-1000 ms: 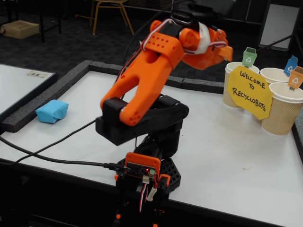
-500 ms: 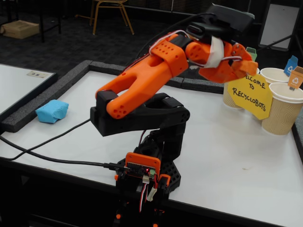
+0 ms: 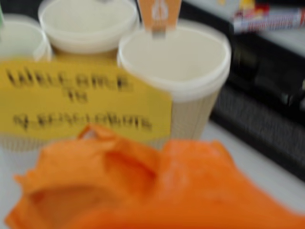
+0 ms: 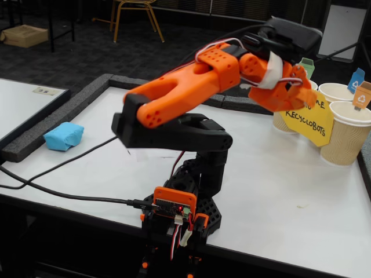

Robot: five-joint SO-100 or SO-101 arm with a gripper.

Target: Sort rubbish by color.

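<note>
My orange arm reaches to the right in the fixed view, and its gripper (image 4: 291, 88) is shut on an orange crumpled wad (image 4: 282, 95), held in the air just in front of the yellow sign. The same orange wad (image 3: 143, 191) fills the bottom left of the blurred wrist view, with an orange finger beside it. Far from the gripper, a light blue wad (image 4: 64, 136) lies at the left side of the white table (image 4: 278, 191).
A yellow "Welcome to Recyclobots" sign (image 4: 313, 120) leans on three paper cups. The orange-tagged cup (image 3: 176, 57) (image 4: 349, 134) is nearest, and the blue-tagged cup (image 4: 335, 91) is behind it. Black foam edging (image 4: 69, 110) borders the table, and a black cable (image 4: 58, 194) crosses its left front.
The arm has stretched out and swung right toward the cups with the orange wad still in its grip. The wad now overlaps the sign's upper left. The blue wad has not moved.
</note>
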